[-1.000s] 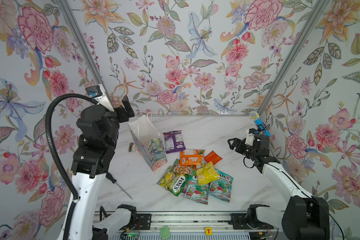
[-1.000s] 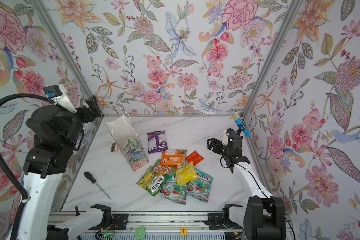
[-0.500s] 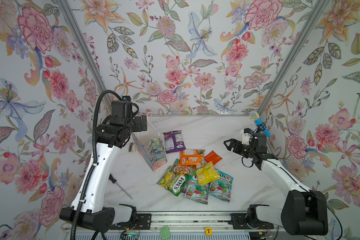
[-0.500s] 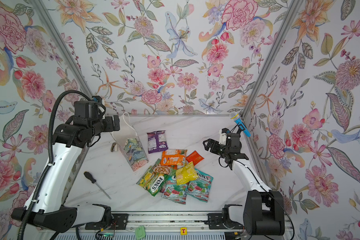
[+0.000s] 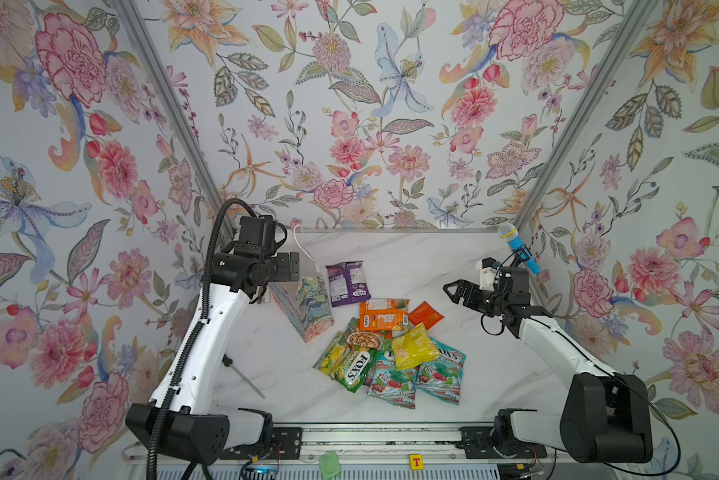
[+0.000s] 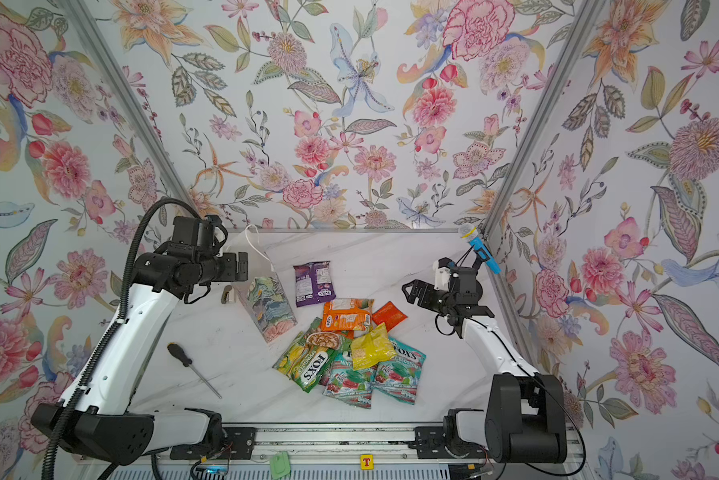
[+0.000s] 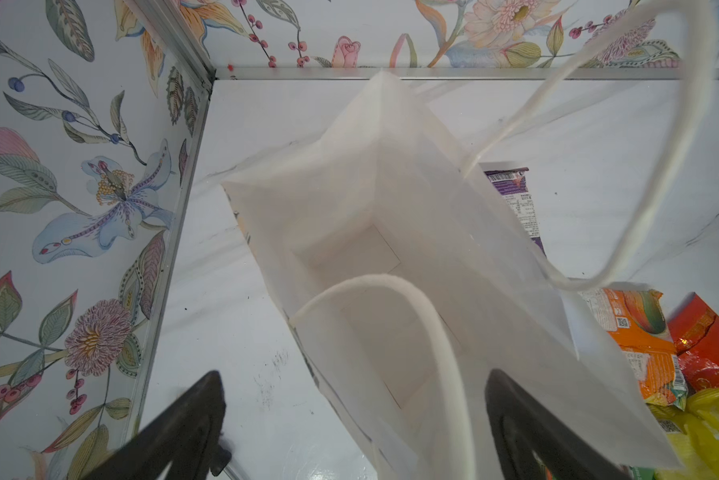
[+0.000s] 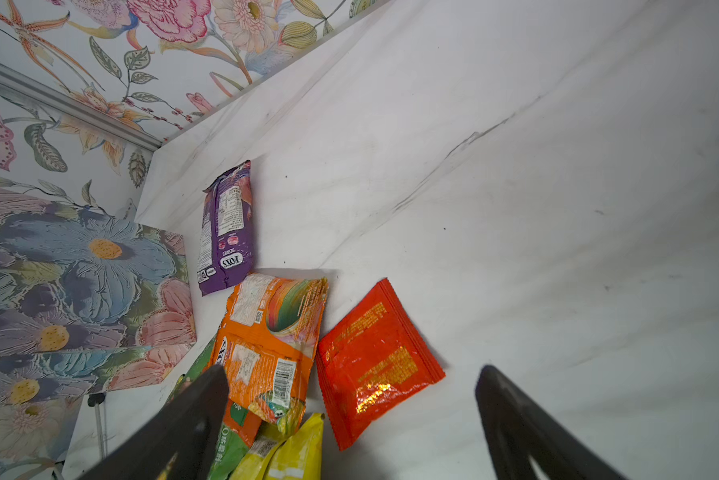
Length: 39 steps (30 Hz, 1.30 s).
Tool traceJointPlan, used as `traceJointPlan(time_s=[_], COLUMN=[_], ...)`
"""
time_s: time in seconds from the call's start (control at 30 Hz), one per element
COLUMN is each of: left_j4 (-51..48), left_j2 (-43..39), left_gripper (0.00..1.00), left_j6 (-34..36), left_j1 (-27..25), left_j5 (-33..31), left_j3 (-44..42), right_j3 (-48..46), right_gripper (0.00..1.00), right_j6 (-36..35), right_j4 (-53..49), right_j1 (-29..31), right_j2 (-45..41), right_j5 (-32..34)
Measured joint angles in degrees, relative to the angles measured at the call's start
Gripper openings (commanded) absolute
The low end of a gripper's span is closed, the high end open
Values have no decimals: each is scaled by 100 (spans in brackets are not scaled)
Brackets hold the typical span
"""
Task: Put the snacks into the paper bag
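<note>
On the marble worktop (image 5: 453, 266) I see the paper bag (image 5: 307, 307) standing open at left, my left fingers (image 7: 191, 419) spread wide over its white mouth. Beside it the snacks (image 5: 391, 353) lie heaped; a green pouch (image 5: 355, 368) and a purple pouch (image 8: 228, 232) read "FOX'S". My right fingers (image 8: 191, 415) gape empty, right of them.

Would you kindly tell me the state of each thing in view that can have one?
paper bag: standing, mouth open, empty.
snacks: lying on the table, none bagged.
left gripper: open, empty, over the bag's mouth.
right gripper: open, empty, above the table.
screwdriver: lying flat.
</note>
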Motion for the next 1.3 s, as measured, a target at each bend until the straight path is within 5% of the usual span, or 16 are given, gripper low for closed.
traceJointPlan(time_s=[0.67, 1.3], left_j4=[-15, 90], left_j2=[-94, -94], left_gripper=[90, 48], left_j6=[4, 70], left_j1=[129, 151], left_j5=[289, 935], left_j3=[-627, -627], right_j3=[0, 28], right_gripper=[94, 94], right_j6=[-11, 50], right_j4=[24, 111], right_j1=[96, 223], right_j2=[238, 413], right_j5=[-157, -199])
